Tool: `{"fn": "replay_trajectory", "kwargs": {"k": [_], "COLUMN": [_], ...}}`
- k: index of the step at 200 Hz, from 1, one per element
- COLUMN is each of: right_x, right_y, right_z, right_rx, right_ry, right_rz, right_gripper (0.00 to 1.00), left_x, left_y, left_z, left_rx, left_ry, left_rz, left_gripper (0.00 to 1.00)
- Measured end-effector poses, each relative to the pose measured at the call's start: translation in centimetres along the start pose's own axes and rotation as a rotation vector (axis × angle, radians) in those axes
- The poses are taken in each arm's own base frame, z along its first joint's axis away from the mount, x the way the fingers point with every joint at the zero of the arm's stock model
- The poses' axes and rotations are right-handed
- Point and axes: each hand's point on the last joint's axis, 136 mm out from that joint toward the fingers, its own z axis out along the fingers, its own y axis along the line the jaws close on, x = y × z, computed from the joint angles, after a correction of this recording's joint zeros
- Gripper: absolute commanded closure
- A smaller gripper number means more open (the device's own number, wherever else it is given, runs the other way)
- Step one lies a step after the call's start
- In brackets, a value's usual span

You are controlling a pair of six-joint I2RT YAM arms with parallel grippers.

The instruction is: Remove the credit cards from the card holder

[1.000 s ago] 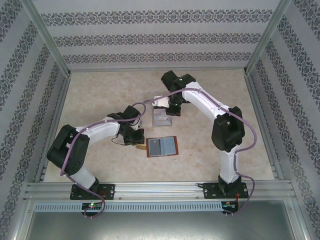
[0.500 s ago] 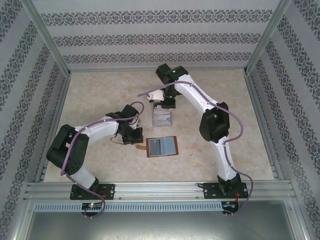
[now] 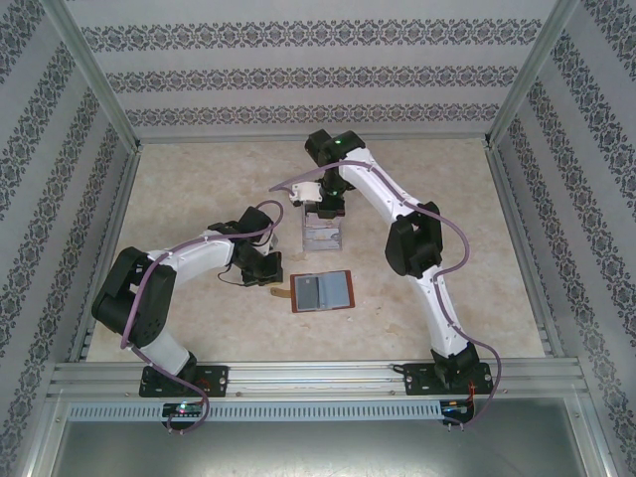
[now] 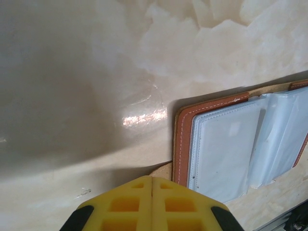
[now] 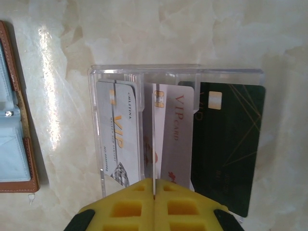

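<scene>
Left claw point(image 4: 152, 179) sits just beside the open card holder point(image 4: 226, 144).

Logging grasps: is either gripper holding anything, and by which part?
The right gripper holds a credit card by one edge; the left gripper is shut, empty.

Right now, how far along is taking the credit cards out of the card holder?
Not done yet: three credit cards stand in the clear tray. In hand: a credit card, in the right gripper, over the tray; left gripper, shut, beside the open card holder. Left: unclear whether its pockets hold more.
</scene>
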Motion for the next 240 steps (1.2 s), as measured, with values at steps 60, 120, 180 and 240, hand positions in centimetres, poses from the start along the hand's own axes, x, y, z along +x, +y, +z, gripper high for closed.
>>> {"fn": "replay_trajectory", "kwargs": {"k": [60,120,180,240], "right_x": [0.0,-0.3,-0.9,-3.0], "right_y": [0.2,-0.6,-1.6,0.7], "right_z": [0.6,0.6,0.2,-1.3], "right_rx": [-0.018,0.014,0.080,0.163], "right_ry": [0.002,-0.006,-0.044,-0.168], "right_rz": [0.005,0.009,0.082,0.280], "right_gripper": [0.84,0.81,0.78,0.76], "left_x": [0.1,0.0,0.0,0.3], "left_y": [-0.1,0.0,-0.2,-0.7], "left_z": [0.0,-0.1,-0.2,-0.1], "left_rx": [0.007,0.007,0.015,0.045], "left_ry": [0.005,0.003,0.004,0.025], "left_rz": [0.000,-0.005,-0.004,0.013], "left_gripper": [0.96,0.95,0.95,0.96]}}
